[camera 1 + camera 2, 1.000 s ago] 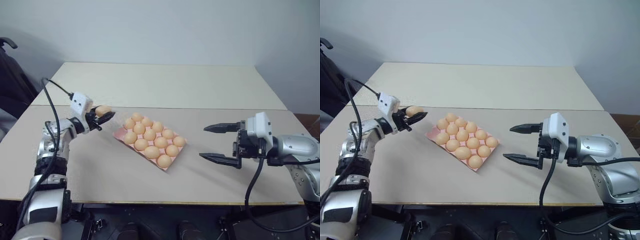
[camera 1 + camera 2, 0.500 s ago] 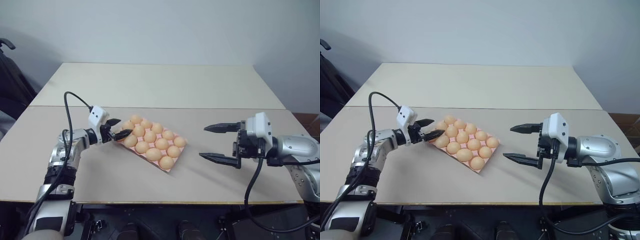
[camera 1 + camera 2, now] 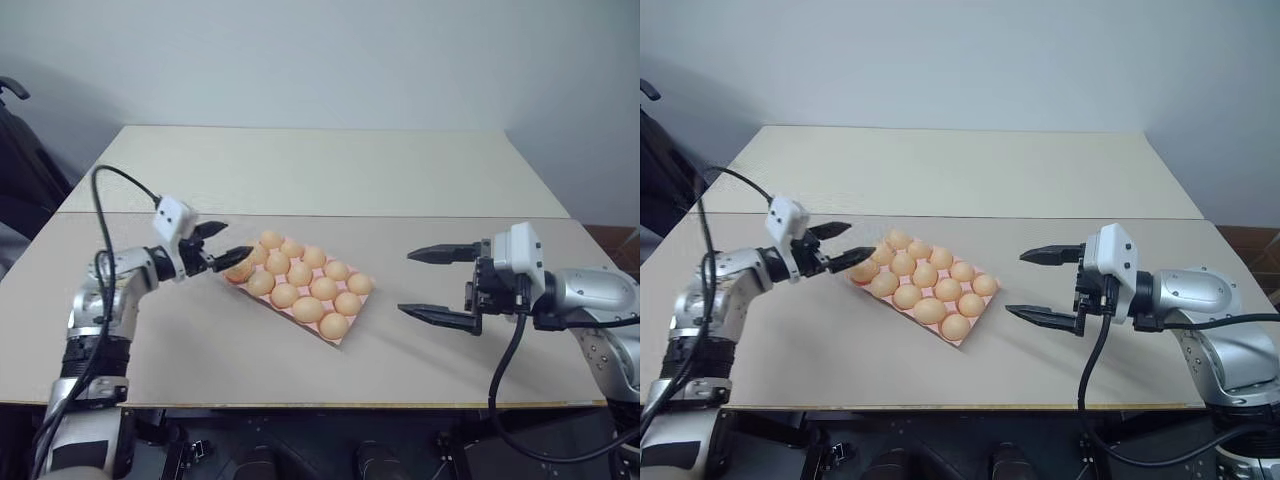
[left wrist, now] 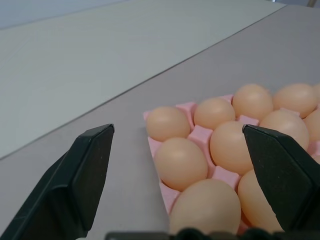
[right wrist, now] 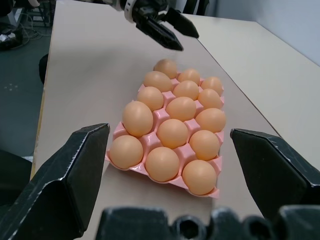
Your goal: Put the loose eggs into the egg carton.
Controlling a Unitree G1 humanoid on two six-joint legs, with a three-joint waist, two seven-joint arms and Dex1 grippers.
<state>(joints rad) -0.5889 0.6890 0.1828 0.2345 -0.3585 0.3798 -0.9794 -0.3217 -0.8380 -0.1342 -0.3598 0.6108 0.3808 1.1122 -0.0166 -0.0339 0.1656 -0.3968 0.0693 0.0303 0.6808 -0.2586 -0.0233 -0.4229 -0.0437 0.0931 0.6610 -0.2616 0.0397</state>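
Egg carton (image 3: 303,286) is being seen mid-table, all fifteen cups filled with eggs (image 5: 137,118) — light, smooth, fragile; best gripped gently across the middle. Left gripper (image 3: 221,247) and right gripper (image 3: 437,285) are being held wide apart, empty.

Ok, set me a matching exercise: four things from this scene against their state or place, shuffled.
Things:
1. egg carton
2. left gripper
3. right gripper
4. table

States:
A. open, empty, at the carton's left corner
B. open, empty, well apart on the carton's right
C. bears the carton
D. pink, all fifteen cups filled

Pairs: 1-D, 2-A, 3-B, 4-C
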